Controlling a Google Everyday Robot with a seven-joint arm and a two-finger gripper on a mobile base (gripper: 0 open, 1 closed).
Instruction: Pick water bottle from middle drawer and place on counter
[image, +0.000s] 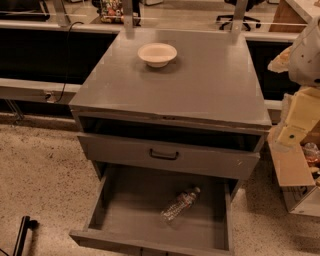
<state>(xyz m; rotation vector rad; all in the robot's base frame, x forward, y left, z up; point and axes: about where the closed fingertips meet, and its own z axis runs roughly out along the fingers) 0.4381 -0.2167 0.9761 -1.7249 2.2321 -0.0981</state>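
Note:
The water bottle (180, 204), clear and crinkly with a small cap, lies on its side on the floor of the pulled-out middle drawer (130, 200), right of its centre. The counter (200, 85) is the grey top of the cabinet. A white bowl (157, 54) stands on it near the back. My gripper (295, 125), cream-coloured, hangs at the right edge of the view. It is beside the cabinet's right side, above and to the right of the drawer, and well apart from the bottle.
A grey drawer front with a black bar handle (164, 155) sits above the open drawer, below an open slot. A cardboard box (292, 175) with clutter stands right of the cabinet. A black bar (22, 235) stands on the speckled floor at the lower left.

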